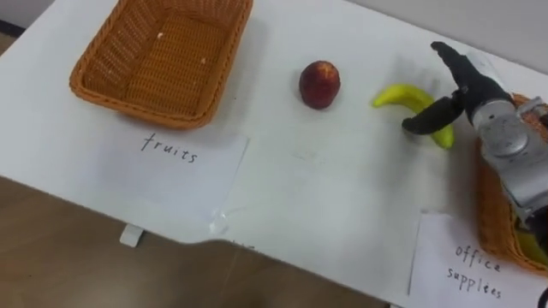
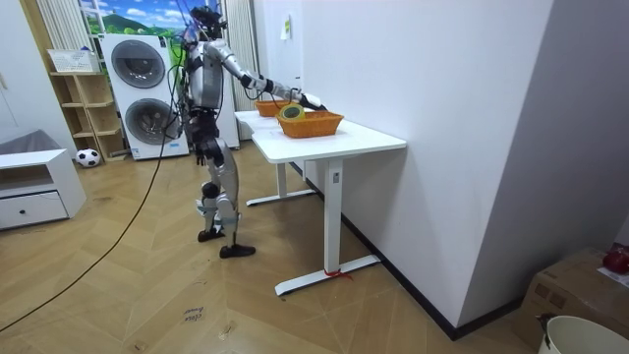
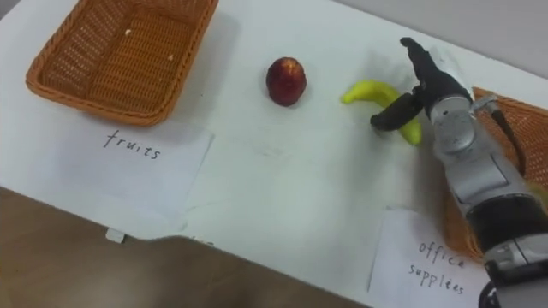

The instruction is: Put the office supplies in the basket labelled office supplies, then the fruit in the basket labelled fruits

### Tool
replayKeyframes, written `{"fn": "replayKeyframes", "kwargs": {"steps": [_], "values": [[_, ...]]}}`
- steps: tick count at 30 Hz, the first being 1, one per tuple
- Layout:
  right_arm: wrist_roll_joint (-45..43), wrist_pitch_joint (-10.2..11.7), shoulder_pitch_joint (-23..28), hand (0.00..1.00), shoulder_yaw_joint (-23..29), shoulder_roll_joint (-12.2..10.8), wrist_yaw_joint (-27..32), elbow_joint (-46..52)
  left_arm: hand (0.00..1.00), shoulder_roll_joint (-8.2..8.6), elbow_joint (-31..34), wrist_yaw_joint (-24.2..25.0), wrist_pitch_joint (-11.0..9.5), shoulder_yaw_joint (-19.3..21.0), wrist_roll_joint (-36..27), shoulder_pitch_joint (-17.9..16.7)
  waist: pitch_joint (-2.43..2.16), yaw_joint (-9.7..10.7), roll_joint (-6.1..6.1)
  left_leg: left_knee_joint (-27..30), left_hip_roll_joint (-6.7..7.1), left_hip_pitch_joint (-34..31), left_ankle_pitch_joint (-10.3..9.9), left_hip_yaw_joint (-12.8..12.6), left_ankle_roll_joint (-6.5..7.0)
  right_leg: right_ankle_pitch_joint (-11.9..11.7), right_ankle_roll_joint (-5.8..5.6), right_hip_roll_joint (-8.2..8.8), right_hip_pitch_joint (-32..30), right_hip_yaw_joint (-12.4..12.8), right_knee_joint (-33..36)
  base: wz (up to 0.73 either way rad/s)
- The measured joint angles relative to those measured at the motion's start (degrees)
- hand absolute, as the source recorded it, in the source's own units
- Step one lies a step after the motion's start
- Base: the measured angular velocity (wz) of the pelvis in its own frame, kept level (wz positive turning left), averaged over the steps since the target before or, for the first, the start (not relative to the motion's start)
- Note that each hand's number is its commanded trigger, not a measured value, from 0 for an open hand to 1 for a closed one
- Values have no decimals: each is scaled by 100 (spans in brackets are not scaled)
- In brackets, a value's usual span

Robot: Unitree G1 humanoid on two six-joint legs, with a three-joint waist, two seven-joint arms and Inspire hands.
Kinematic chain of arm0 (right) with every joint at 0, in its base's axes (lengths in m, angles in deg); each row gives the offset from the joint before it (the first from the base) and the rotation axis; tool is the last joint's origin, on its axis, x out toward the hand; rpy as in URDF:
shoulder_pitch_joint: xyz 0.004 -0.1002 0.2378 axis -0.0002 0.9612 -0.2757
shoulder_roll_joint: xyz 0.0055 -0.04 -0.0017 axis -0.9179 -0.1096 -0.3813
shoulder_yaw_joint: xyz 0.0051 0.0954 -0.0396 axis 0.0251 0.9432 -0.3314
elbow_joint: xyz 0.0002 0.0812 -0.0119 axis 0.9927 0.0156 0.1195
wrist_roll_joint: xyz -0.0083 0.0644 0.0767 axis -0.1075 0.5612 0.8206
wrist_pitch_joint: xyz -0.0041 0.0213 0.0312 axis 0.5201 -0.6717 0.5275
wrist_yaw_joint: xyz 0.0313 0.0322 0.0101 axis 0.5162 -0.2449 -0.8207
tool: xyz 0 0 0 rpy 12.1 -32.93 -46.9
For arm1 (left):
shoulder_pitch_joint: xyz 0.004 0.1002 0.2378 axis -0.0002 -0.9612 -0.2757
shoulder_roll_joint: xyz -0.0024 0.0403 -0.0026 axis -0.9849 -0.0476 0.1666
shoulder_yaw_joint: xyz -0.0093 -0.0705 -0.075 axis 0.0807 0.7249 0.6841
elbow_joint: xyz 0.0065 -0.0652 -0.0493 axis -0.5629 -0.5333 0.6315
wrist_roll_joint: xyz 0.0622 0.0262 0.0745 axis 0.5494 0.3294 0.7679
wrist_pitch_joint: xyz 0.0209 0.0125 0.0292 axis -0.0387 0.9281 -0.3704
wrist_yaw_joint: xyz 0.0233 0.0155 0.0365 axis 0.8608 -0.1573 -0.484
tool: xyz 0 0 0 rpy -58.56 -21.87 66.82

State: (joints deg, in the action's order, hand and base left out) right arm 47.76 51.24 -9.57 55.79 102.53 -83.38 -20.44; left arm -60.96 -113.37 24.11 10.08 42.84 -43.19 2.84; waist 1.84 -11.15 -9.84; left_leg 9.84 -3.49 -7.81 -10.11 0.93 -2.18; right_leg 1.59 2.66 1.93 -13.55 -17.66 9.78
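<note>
While the right hand hovered wide-spread over it, the curved yellow banana lay right of the round red fruit on the white table; seemingly light, bruisable, best gripped mid-curve.

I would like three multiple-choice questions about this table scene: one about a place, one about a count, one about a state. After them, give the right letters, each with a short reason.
1. Where does the red fruit lie?
A. On the table, between the left basket and the banana
B. Inside the left basket
C. On the floor

2. How many fruits lie on the bare table?
A. One
B. Two
C. Four

3. In what state is the right hand?
A. Shut on the red fruit
B. Shut and empty
C. Open, at the banana

1 A: it sits on bare tabletop between them.
2 B: only the red fruit and the banana lie there.
3 C: its fingers are straight, with the thumb at the banana.
</note>
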Motion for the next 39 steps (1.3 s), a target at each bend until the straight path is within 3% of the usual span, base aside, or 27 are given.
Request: {"fn": "replayKeyframes", "kwargs": {"steps": [9,17,21,33,39], "values": [[-28,-3,4,0,-1,-13,-529,-2,0,23,-2,-17,-2,4,-4,-2,-20,-203,-5,117,22,-113,5,70,7,-6,3,5,1,26,19,7],[-165,9,-2,0,-21,-13,-853,-185,0,21,-31,-41,26,-14,-5,10,-30,-226,-14,149,16,-73,6,66,7,-9,4,7,40,-16,24,1],[-170,-1,-1,0,-23,-13,-1072,-481,0,10,-25,-46,35,-32,-4,24,-61,-200,-53,92,14,-48,5,52,8,-9,3,7,68,-17,22,0],[-147,4,-112,0,-50,-7,-1655,-787,0,-12,-17,-39,191,-125,-239,123,-64,-187,-67,98,12,-51,4,69,6,-9,4,11,79,-48,23,0],[-159,14,-187,0,-50,-7,-1718,-947,0,-31,-23,66,187,-270,-242,134,-33,-183,-145,100,15,-51,3,73,7,-9,4,17,79,-54,20,0]]}}
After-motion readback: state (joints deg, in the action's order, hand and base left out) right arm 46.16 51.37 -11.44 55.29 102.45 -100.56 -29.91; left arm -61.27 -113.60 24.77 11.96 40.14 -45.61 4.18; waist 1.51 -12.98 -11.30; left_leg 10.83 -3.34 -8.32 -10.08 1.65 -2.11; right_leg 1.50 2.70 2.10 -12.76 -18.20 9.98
